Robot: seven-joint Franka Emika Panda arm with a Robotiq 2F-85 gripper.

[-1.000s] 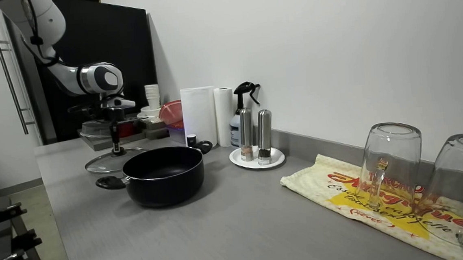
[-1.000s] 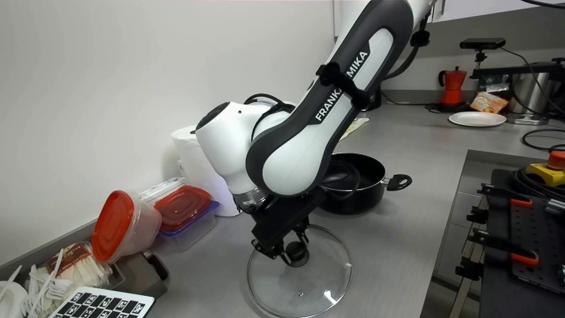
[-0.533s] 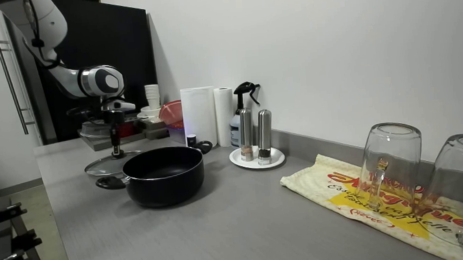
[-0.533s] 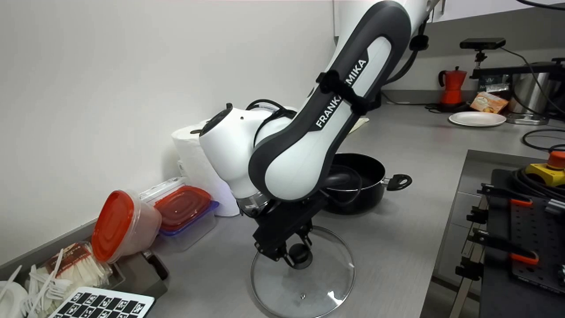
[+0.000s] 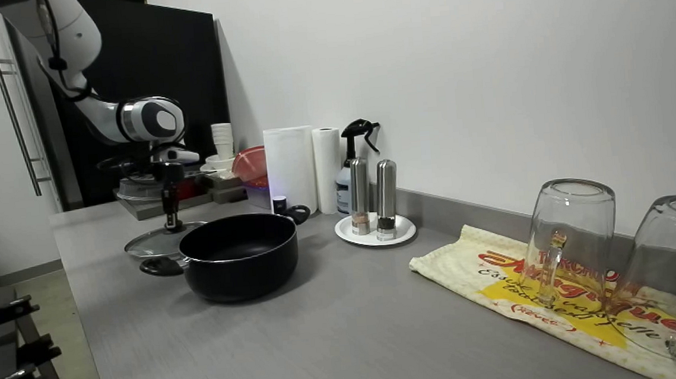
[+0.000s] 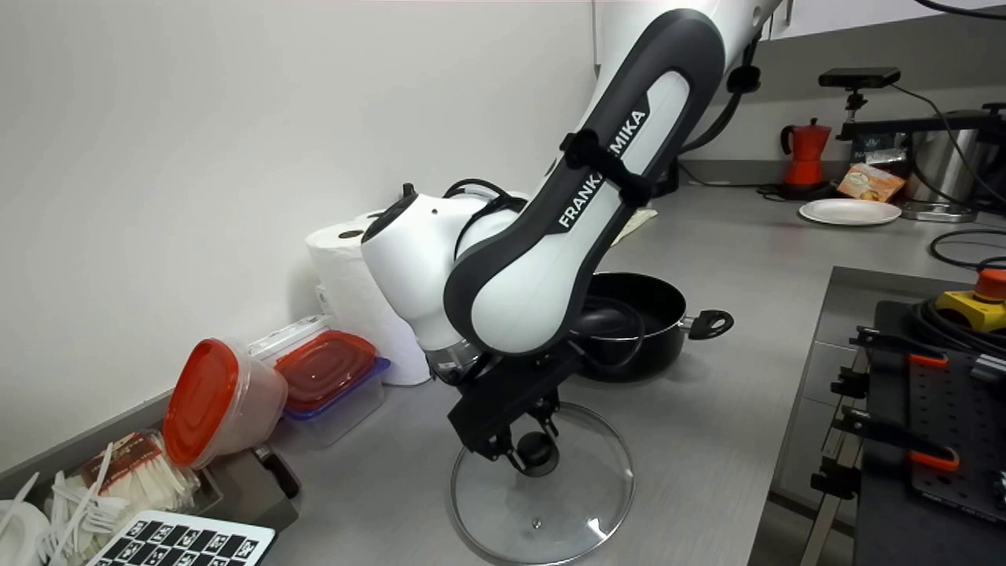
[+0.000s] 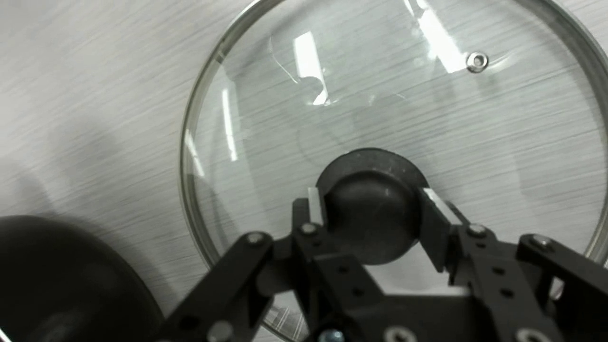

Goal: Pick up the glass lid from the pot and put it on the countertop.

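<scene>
Wrist-view glare (image 7: pixel 306 54) streaks the lid (image 7: pixel 380 130) from ten to one o'clock; soft shadow (image 7: pixel 142 251) dims the counter (image 7: pixel 133 142) toward eight.

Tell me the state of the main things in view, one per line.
Claw: closed on the black knob
Pot: upright, uncovered
Glass lid: off the pot; touching the countertop
Glass mugs: upside down
Grinders: upright
Spray bottle: upright
Round tub: lidded, tilted
</scene>
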